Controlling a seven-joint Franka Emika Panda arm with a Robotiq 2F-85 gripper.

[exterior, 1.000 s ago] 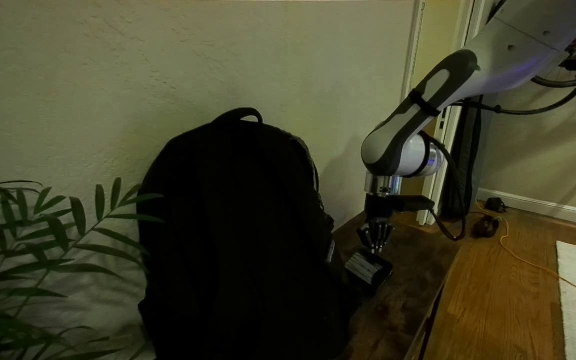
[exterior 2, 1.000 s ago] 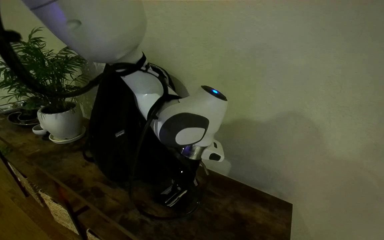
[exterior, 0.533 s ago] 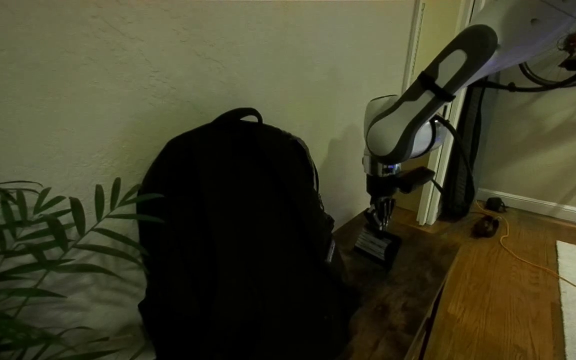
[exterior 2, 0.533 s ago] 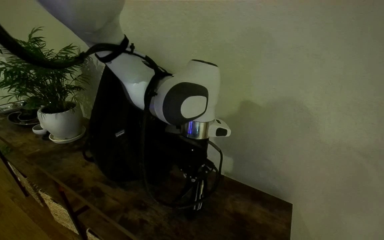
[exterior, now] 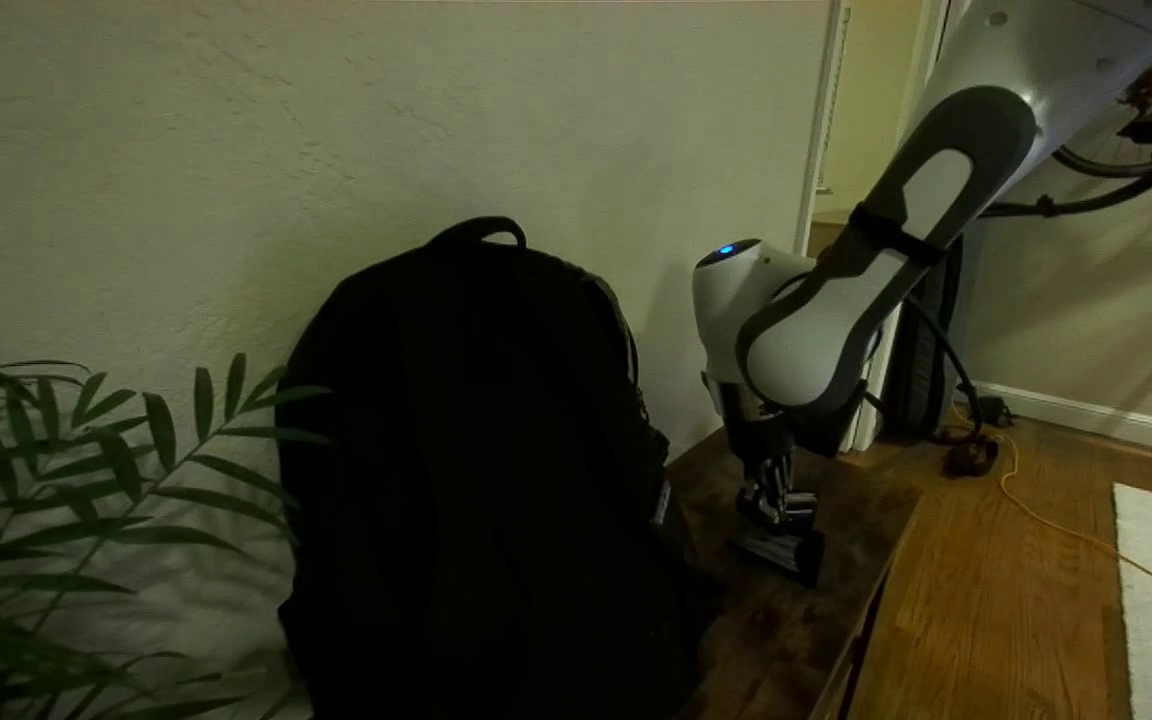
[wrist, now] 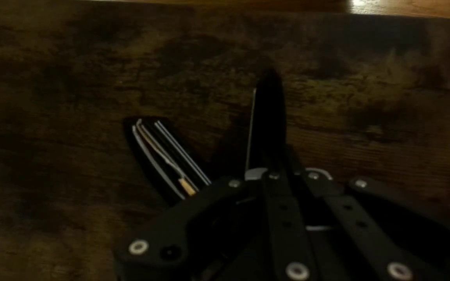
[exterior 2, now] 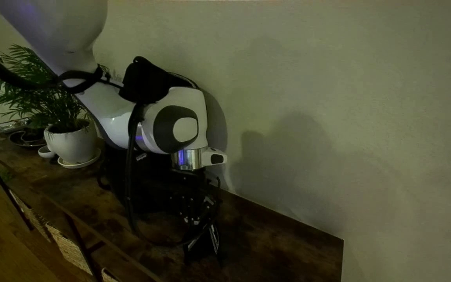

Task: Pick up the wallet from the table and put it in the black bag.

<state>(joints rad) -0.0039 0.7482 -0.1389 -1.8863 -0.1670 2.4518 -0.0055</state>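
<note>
The dark wallet [exterior: 783, 552] with a lighter grey face hangs from my gripper [exterior: 781, 522] in both exterior views. In an exterior view its halves [exterior 2: 213, 237] spread apart below the gripper [exterior 2: 202, 223]. In the wrist view my gripper [wrist: 277, 169] is shut on the black right half; the left half of the wallet [wrist: 164, 158], with card edges showing, fans out beside it. The wallet is low over the brown table [exterior: 776, 660]; I cannot tell whether it touches. The black bag [exterior: 486, 460] stands upright to the gripper's left, apart from it. Its opening does not show.
A leafy plant [exterior: 106, 480] is beside the bag; its white pot [exterior 2: 73, 143] shows in an exterior view. A wall [exterior 2: 347, 98] runs behind the table. The table's lighter edge [wrist: 248, 7] crosses the top of the wrist view. A black cable [exterior 2: 129, 196] loops beside the gripper.
The gripper first rose, then came down again with the wallet, shifting toward the table's front edge. The arm tilted, and the wallet's halves have spread apart. The bag has not moved.
</note>
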